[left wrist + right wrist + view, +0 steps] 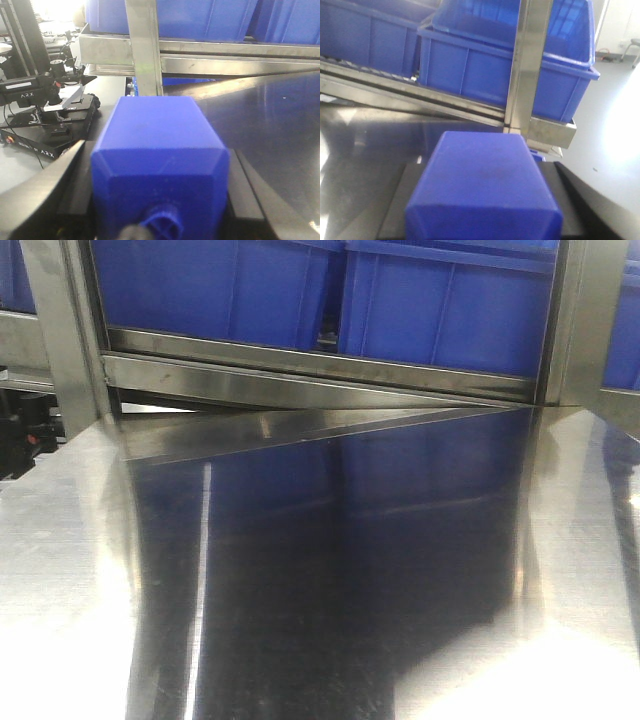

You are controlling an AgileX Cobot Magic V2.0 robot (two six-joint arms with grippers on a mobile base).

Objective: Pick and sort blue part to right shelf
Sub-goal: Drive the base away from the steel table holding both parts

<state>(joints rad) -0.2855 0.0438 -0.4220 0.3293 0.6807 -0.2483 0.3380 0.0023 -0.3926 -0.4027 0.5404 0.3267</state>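
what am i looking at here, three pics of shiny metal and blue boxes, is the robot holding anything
This is a two-armed robot with three cameras. The front camera looks over a shiny steel table, with nothing on the part shown, toward a steel rack carrying big blue bins. The other two cameras sit on the wrists and look along each gripper. At the left gripper a blue block sits between two dark fingers; at the right gripper a second blue block does too. They look gripped, but the contact itself is hidden.
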